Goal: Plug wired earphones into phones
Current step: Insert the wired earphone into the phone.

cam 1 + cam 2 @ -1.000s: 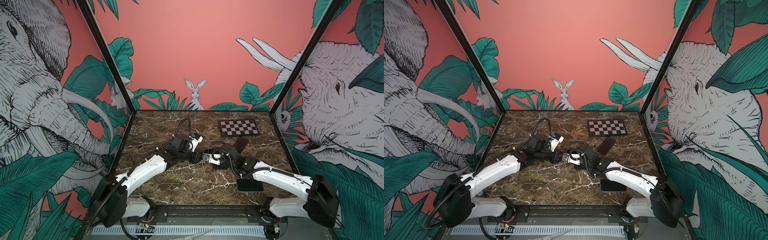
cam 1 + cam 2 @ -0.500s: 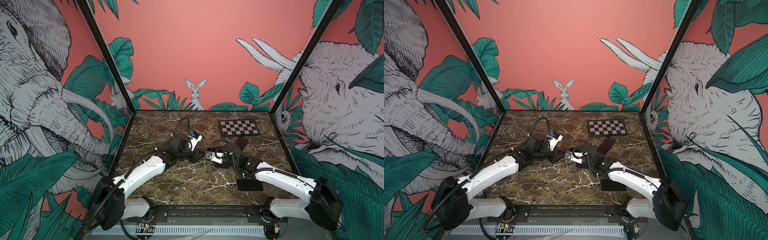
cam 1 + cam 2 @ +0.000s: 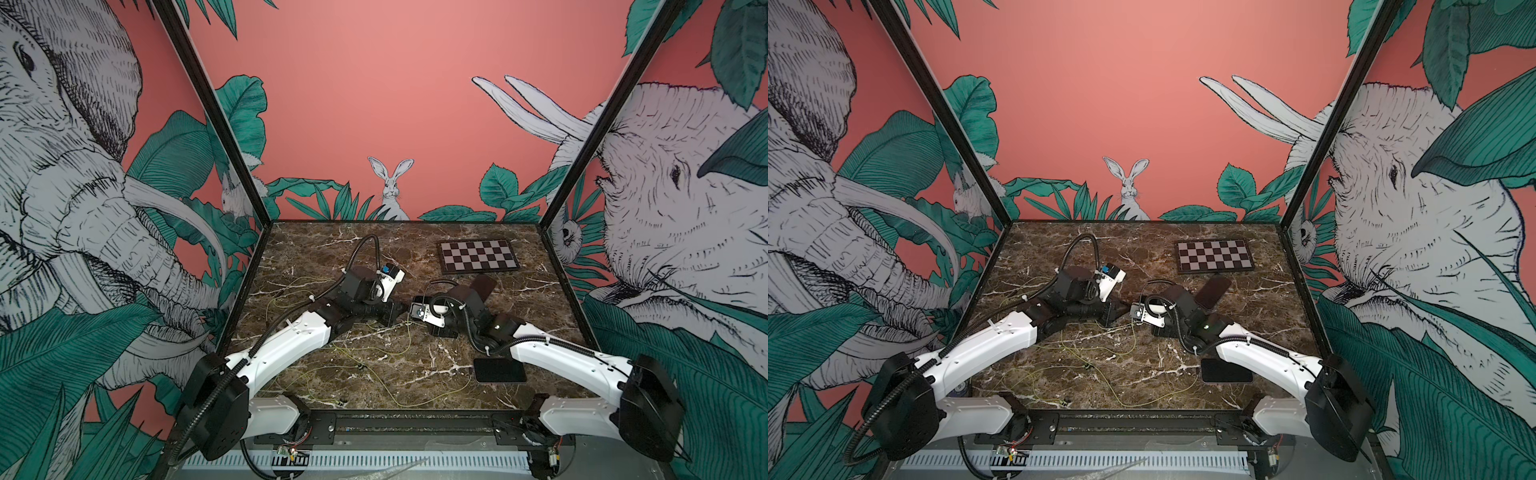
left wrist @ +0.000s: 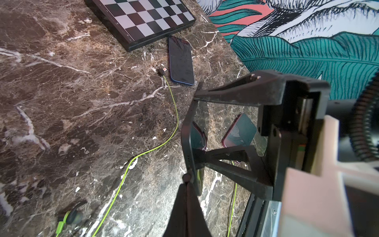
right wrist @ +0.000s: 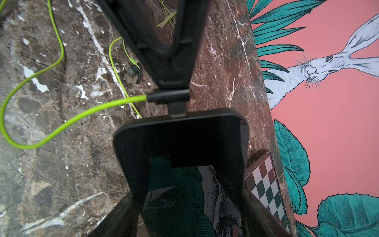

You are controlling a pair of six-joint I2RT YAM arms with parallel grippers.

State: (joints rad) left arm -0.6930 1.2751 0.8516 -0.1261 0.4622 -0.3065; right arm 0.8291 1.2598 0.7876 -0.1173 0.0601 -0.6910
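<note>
My right gripper [image 5: 187,192] is shut on a black phone [image 5: 178,139], gripping it by its long sides above the marble table [image 3: 540,332]. The left gripper [image 5: 170,86] is shut on the dark plug [image 5: 168,97] of a yellow-green earphone cord [image 5: 61,125]. The plug's connector touches the phone's end edge; how deep it sits cannot be told. In the left wrist view the left gripper [image 4: 187,180] meets that phone edge-on [image 4: 190,143]. Both grippers [image 3: 401,309] [image 3: 432,328] meet mid-table. A second phone [image 3: 500,370] lies front right. A third [image 4: 181,61] lies by the checkerboard, a loose plug [image 4: 162,70] beside it.
A checkerboard plate [image 3: 478,255] lies at the back right. Thin earphone cords [image 3: 374,345] sprawl over the middle and front of the table, with earbuds [image 4: 73,217] [image 5: 131,70] among them. Printed walls close in three sides.
The left jaws have closed fully on the plug. Both grippers have shifted slightly toward the back, staying tip to tip.
</note>
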